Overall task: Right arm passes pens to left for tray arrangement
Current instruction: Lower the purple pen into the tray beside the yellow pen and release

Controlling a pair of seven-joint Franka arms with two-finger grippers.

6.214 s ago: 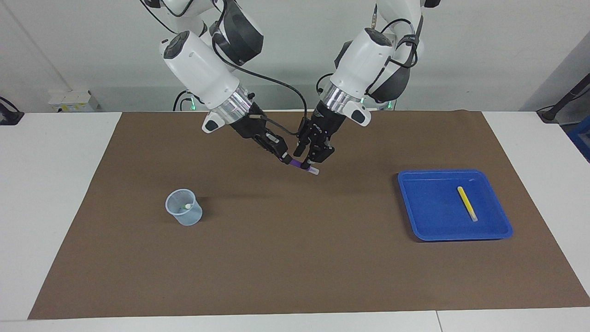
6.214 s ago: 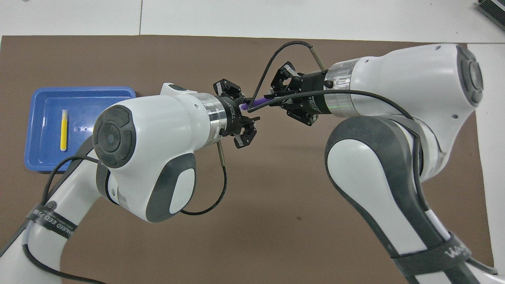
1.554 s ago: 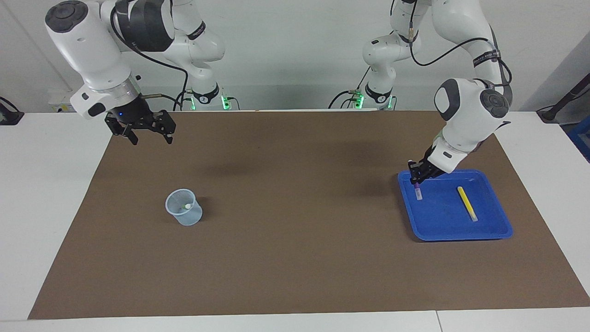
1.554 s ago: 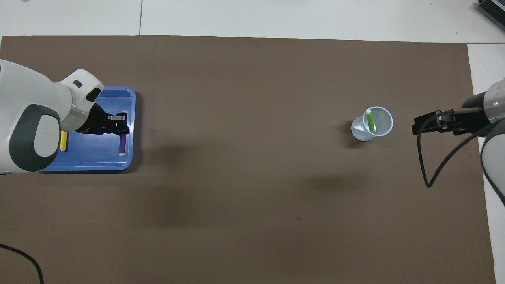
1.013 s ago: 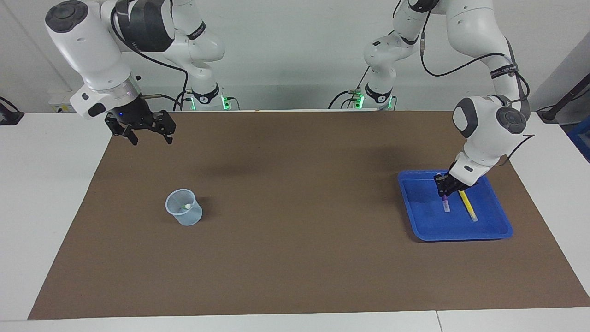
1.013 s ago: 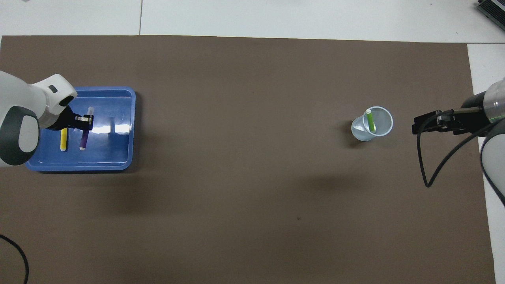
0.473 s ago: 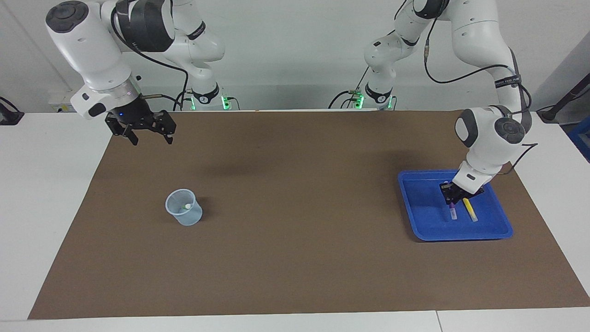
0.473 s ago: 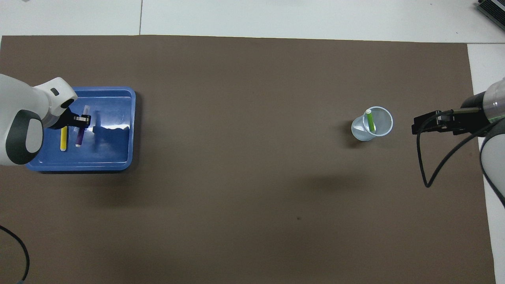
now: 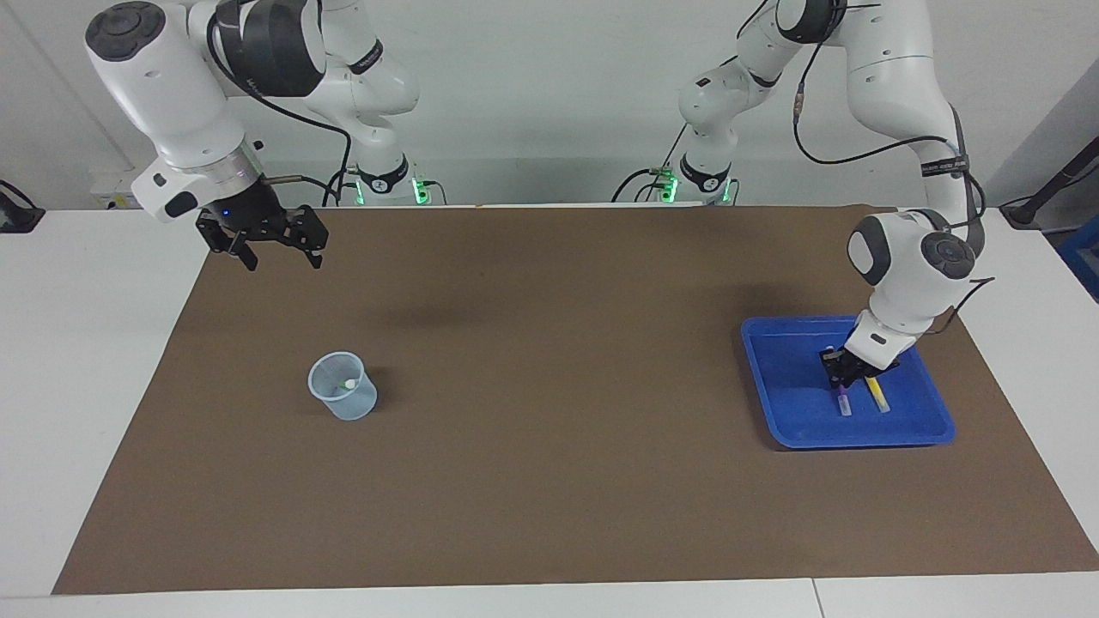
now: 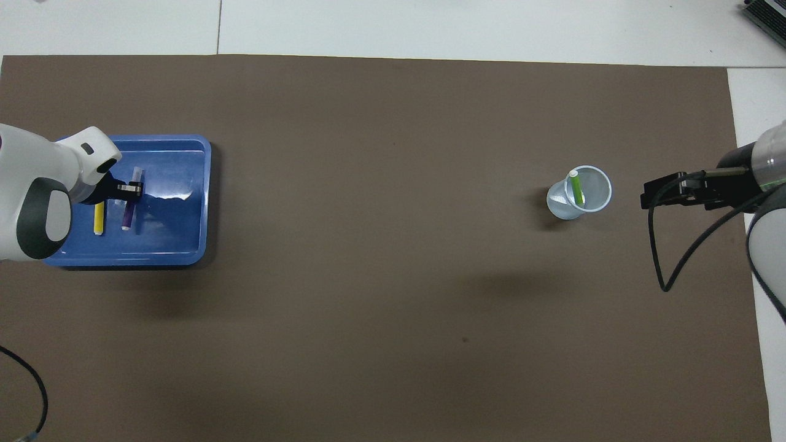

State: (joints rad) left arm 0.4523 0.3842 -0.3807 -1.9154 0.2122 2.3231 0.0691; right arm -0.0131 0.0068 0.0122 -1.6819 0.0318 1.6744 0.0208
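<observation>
The blue tray (image 9: 786, 378) (image 10: 178, 215) lies toward the left arm's end of the table. In it lies a yellow pen (image 9: 877, 396) (image 10: 98, 218). My left gripper (image 9: 838, 376) (image 10: 130, 191) is down inside the tray, shut on a purple pen (image 9: 844, 401) (image 10: 128, 215) that slants down close beside the yellow one. I cannot tell whether its pale tip touches the tray floor. A green pen (image 10: 576, 188) stands in a translucent cup (image 9: 343, 388) (image 10: 579, 192) toward the right arm's end. My right gripper (image 9: 283, 256) (image 10: 651, 193) hangs open and holds nothing, above the mat beside the cup.
A brown mat (image 9: 532, 429) covers most of the white table. A black cable (image 10: 660, 258) loops down from the right arm over the mat's edge.
My left gripper carried the purple pen from the middle of the table toward the yellow pen and lowered it beside it. The right arm has moved aside and opened its gripper, and the cup has stayed still.
</observation>
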